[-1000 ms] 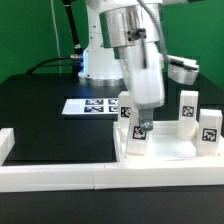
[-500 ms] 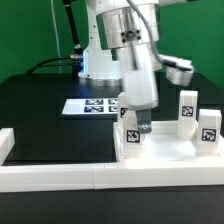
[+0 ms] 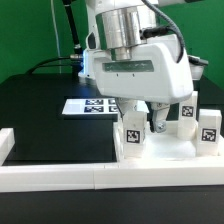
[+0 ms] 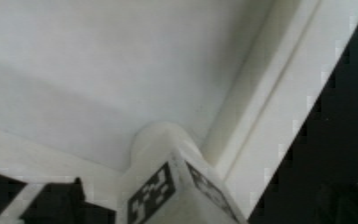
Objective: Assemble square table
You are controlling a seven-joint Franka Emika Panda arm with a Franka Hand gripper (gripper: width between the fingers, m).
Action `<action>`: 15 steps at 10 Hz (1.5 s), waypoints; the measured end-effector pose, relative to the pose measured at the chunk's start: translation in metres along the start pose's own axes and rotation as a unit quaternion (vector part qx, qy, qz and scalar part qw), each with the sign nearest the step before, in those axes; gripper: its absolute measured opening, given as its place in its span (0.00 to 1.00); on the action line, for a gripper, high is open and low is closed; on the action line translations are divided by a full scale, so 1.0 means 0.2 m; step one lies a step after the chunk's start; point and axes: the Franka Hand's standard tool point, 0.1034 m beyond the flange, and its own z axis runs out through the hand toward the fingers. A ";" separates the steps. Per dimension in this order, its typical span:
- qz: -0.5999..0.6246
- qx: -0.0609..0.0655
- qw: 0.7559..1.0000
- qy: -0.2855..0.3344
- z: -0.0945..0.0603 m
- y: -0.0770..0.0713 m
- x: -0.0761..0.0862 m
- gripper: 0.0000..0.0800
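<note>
The white square table top [image 3: 165,150] lies flat at the exterior view's right front. A white tagged leg [image 3: 132,135] stands upright at its near left corner. My gripper [image 3: 142,118] hangs straight over this leg, with its hand turned broadside. In the wrist view the leg [image 4: 167,185] stands corner-on between my dark fingers [image 4: 34,203], with a thin gap on each side, so the gripper looks open around it. The top's flat face [image 4: 105,70] and raised rim [image 4: 274,90] fill much of the rest of that view.
Two more tagged legs [image 3: 188,110] [image 3: 210,130] stand on the top's right side. The marker board [image 3: 88,105] lies on the black table behind. The long white border wall [image 3: 60,172] runs along the front. The arm's base stands at the back.
My hand has turned partly around the leg and now shows its broad side. The leg stands in the same place with a tag still facing the camera.
</note>
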 end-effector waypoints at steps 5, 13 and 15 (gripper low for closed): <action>-0.208 -0.038 0.977 -0.007 0.00 -0.02 0.02 0.67; 0.173 -0.037 0.984 0.007 0.01 0.00 0.01 0.37; 0.326 -0.015 0.945 0.003 0.02 -0.01 0.02 0.37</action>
